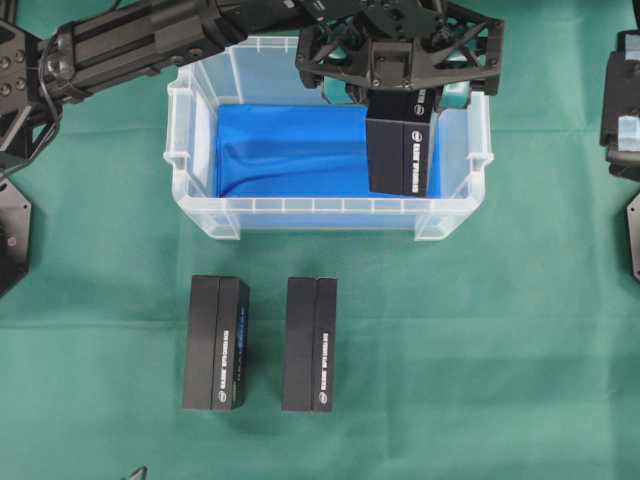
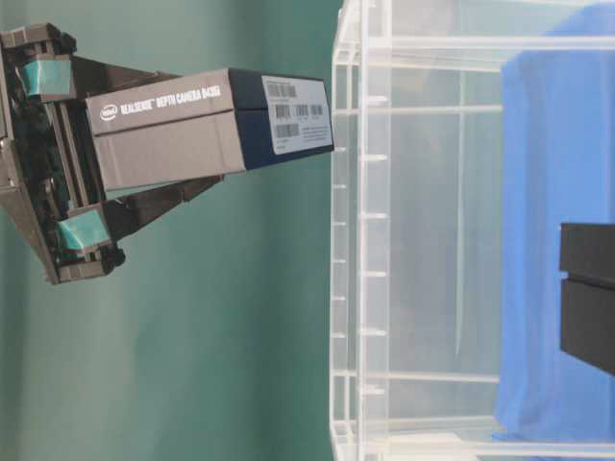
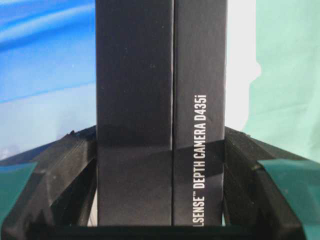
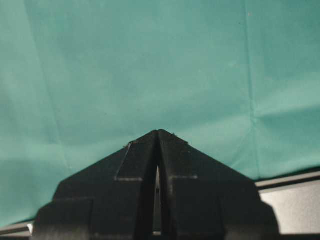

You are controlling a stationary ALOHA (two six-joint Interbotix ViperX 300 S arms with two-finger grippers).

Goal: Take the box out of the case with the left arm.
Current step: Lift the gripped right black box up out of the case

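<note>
While the green cloth (image 1: 480, 330) lies flat over the whole table, the case (image 1: 200, 205) sits on it toward the far side, a clear plastic bin with rim handles and a rumpled blue sheet (image 1: 290, 150) across its bottom. The left arm (image 1: 130, 45) stretches in from the left edge, passing over the case's far rim, and its gripper (image 1: 400, 95) hangs above the right part of the bin. The fingers (image 3: 60, 170) are clamped on the box (image 1: 400, 150), one on each broad side, gripping it near one end so that the rest of the dark carton sticks out past the teal pads (image 2: 82, 230). From table level the box (image 2: 211, 125) is clear of the case's rim, above the opening, with its barcode label facing the bin. In front of the case, two more black boxes (image 1: 215, 343) lie side by side on the cloth, close together but not touching. The right gripper (image 4: 157, 145) is off at the right edge, over bare cloth, its fingertips pressed together on nothing
</note>
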